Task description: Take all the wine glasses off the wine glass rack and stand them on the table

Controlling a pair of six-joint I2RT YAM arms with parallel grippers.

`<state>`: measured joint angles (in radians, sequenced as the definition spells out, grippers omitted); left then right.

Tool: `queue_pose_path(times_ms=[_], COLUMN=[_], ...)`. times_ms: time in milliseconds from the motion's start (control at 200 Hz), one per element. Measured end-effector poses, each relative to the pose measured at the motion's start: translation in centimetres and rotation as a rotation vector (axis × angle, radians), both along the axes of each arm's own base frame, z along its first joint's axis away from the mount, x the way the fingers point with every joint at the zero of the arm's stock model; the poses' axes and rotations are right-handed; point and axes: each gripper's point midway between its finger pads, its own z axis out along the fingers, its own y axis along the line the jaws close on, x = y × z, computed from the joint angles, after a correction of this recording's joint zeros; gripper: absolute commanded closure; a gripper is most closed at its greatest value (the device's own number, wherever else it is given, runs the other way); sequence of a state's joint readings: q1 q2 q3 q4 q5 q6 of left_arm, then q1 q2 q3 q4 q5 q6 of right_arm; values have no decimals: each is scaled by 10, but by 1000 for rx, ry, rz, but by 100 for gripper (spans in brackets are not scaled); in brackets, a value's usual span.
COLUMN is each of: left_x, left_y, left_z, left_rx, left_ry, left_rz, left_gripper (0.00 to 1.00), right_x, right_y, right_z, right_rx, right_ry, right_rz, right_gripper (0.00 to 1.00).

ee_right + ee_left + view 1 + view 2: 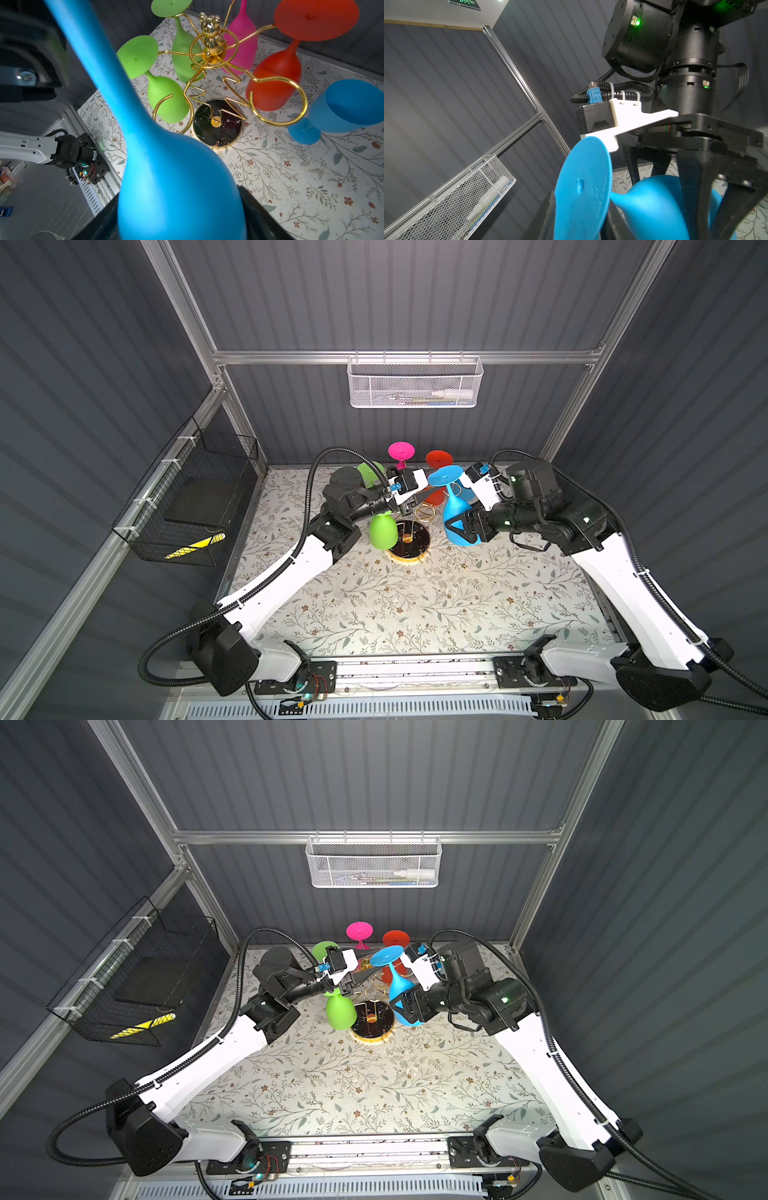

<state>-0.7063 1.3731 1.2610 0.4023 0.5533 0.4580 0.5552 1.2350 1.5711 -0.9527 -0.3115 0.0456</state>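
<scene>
A blue wine glass (455, 506) (397, 986) hangs foot up just right of the wine glass rack's black base (409, 539) (372, 1021). My right gripper (461, 526) (180, 207) is shut on its bowl (166, 166). The gold wine glass rack (209, 41) shows an empty ring (278, 99) and another ring close behind the held glass. My left gripper (432, 491) (579, 212) reaches in from the left, with its fingers on either side of the glass's foot disc (583, 187). Whether they press on it is unclear.
Two green glasses (166, 97), a pink glass (241, 41) and a red glass (274, 81) hang on the rack. A second blue glass (349, 106) stands upright on the floral table. A white mesh basket (413, 383) hangs on the back wall, a black wire basket (187, 497) on the left.
</scene>
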Motion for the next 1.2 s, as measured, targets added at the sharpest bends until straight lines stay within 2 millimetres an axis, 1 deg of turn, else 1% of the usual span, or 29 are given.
queue_pose_path(times_ms=[165,350,470,580,710,880,1010,1201], left_x=[1,7,14,18,25,36,42,51], left_y=[0,1,4,6,11,20,25,30], left_z=[-3,-7,-11,-9,-8,-8,-13,-21], left_rx=[12,29,44,39,16,-36,-89,-144], left_ry=[2,-11,-12,-5,39,195,365,538], left_rz=[6,40,76,104,153,228,275,320], left_gripper=[76,87,100,100,100,100,100,100], right_x=[-1,-2,-2,-2,-3,-8,-13,-24], right_y=[3,4,3,3,1,-2,-14,-42], right_z=[1,2,6,13,29,53,68,87], right_rx=[1,14,31,54,108,198,288,418], right_ry=[4,25,24,7,-53,-150,-207,-261], right_rz=[7,-8,-20,-29,-43,-48,-72,-147], right_gripper=[42,36,30,23,17,13,11,11])
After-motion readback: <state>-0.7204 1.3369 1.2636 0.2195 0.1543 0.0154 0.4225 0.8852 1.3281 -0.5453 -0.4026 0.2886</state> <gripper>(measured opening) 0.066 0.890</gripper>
